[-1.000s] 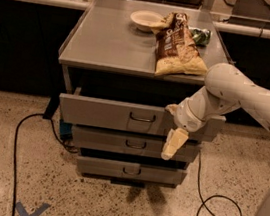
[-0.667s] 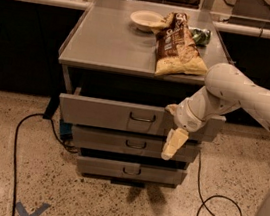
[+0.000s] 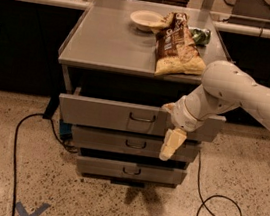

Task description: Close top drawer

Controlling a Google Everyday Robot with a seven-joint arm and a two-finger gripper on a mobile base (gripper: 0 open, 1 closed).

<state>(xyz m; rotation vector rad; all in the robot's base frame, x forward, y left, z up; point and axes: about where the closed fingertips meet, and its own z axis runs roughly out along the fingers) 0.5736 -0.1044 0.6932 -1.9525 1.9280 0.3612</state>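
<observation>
At cabinet (image 3: 114, 46) front: top drawer (image 3: 104, 113) found pulled out, not yet closed; gripper (image 3: 170, 129) in front of its face, jaws released; push outstanding.

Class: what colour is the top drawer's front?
Top drawer: grey, camera view; claw hangs before its right end.
</observation>
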